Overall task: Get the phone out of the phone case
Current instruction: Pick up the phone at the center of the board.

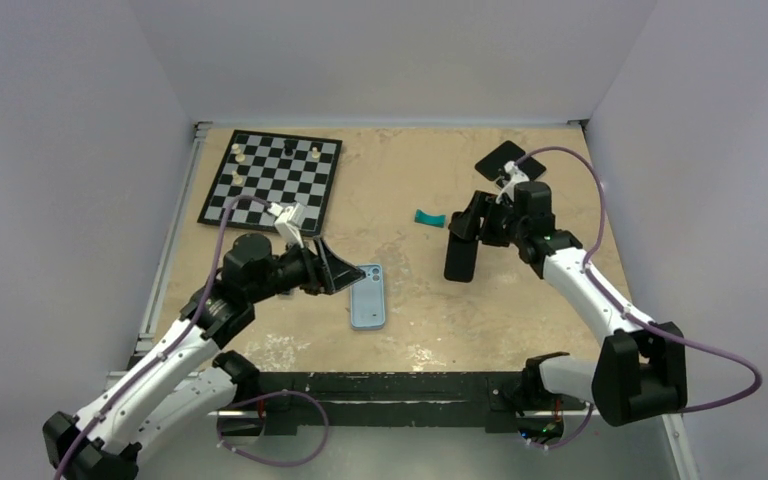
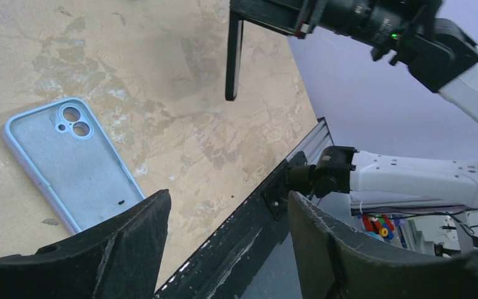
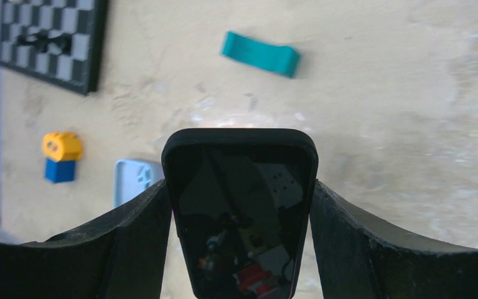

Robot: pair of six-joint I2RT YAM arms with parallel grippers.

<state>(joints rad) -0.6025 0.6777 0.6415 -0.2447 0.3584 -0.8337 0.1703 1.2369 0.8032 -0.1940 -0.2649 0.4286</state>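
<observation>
The phone [image 3: 239,218], at lower centre of the right wrist view, has a glossy black glass face that mirrors its surroundings, and a smooth matt black rim. The phone case [image 2: 74,165], at the left of the left wrist view, is pale blue, with a smooth rim and a matt, faintly fuzzy lining. The left pincer [image 2: 227,205] and right pincer [image 3: 239,187] have matt black plastic fingers with fine layered ridges. The bench [image 1: 520,300] is tan, mottled, worn and mostly matt. A brushed metal rail [image 2: 305,146] runs along its edge. The teal piece [image 3: 260,53] and the yellow-and-blue toy block [image 3: 61,156] look like smooth plastic.
</observation>
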